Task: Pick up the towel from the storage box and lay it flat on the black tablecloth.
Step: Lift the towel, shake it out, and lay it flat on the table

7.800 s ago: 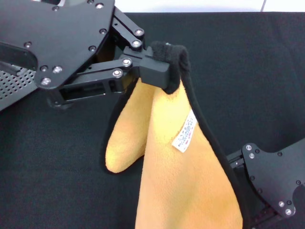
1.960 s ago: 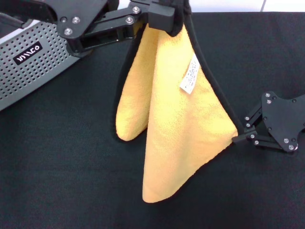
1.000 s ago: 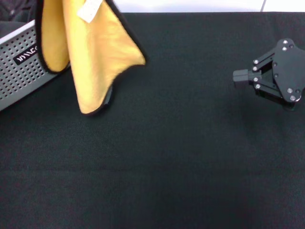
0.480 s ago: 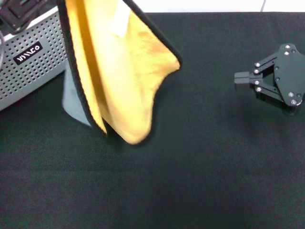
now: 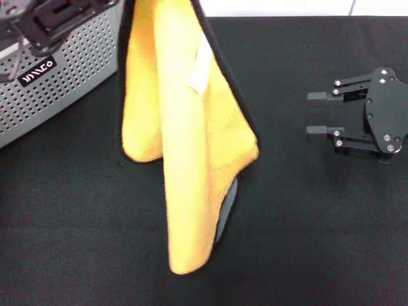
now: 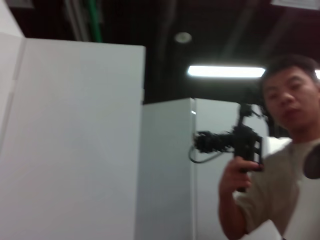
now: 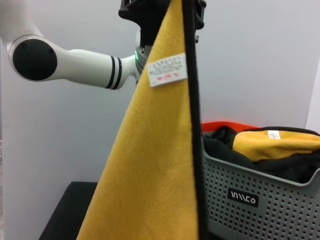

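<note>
Head view: the towel (image 5: 185,134) hangs in folds from above the frame, over the black tablecloth (image 5: 306,242), just beside the storage box (image 5: 57,76) at the left. The right end effector (image 5: 317,113) hovers well to the right, fingers spread apart, holding nothing.

Left wrist view: a person with a camera (image 6: 235,142) before white panels.

Right wrist view: the left end effector (image 7: 162,10) pinches the towel's top corner; its white label (image 7: 167,70) faces out. More cloths fill the box.
</note>
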`<state>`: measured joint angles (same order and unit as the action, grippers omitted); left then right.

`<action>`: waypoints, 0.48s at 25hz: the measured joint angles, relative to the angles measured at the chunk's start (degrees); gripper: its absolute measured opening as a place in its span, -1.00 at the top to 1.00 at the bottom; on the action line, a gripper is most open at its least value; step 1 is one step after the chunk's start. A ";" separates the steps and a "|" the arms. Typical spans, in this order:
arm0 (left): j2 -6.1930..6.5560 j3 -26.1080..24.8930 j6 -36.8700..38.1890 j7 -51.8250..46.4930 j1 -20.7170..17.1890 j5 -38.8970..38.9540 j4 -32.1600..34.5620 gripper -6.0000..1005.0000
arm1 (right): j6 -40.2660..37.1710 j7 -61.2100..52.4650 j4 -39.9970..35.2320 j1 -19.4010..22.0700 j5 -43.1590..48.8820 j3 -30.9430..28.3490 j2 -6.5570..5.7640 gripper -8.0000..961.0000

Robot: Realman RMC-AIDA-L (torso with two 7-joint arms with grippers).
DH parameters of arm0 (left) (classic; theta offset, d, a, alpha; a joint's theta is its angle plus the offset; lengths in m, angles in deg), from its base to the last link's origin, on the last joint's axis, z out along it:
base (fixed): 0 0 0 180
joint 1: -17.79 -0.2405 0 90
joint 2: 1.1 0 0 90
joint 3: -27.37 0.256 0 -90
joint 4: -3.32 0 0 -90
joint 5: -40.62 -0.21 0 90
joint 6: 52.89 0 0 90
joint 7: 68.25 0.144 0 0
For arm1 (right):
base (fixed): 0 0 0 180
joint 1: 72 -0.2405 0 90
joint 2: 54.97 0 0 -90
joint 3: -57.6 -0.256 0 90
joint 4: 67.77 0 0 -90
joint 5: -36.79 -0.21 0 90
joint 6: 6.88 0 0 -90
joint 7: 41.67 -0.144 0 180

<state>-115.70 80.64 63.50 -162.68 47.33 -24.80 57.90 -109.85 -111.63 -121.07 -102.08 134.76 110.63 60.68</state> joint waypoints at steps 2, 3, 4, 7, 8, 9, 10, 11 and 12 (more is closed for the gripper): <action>0.02 0.42 0.01 -0.15 0.29 0.16 0.80 0.98 | -0.03 0.02 0.25 -0.54 -0.04 0.31 0.04 0.36; 0.04 0.49 0.01 -0.21 0.41 0.17 1.08 0.98 | -0.10 0.02 0.52 -0.81 -0.05 0.41 0.06 0.29; 0.06 0.52 0.02 -0.23 0.48 0.18 1.29 0.98 | -0.20 0.03 0.91 -1.17 -0.05 0.55 0.06 0.22; 0.08 0.54 0.02 -0.25 0.68 0.32 1.92 0.98 | -0.59 0.05 2.79 -2.76 -0.07 1.17 -0.01 0.16; 0.09 0.60 0.02 -0.25 0.92 0.35 2.04 0.98 | -0.66 0.12 3.49 -3.28 -0.06 1.59 -0.05 0.16; 0.09 0.67 0.02 -0.26 1.14 0.36 2.10 0.98 | -0.67 0.22 3.93 -3.65 -0.05 2.00 -0.05 0.16; 0.09 0.76 0.01 -0.26 1.35 0.36 2.10 0.98 | -0.57 0.41 4.28 -3.98 0.00 2.55 -0.03 0.17; 0.12 1.00 0.01 -0.27 1.65 0.36 2.10 0.98 | -0.39 0.58 4.48 -4.24 0.07 2.96 -0.01 0.17; 0.23 1.35 0.00 -0.27 1.93 0.36 2.11 0.98 | 0.09 0.90 4.78 -4.66 0.12 3.52 0.06 0.17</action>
<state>-115.47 81.99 63.51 -162.95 49.27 -24.44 60.00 -109.76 -110.73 -116.30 -106.74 134.89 114.15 60.74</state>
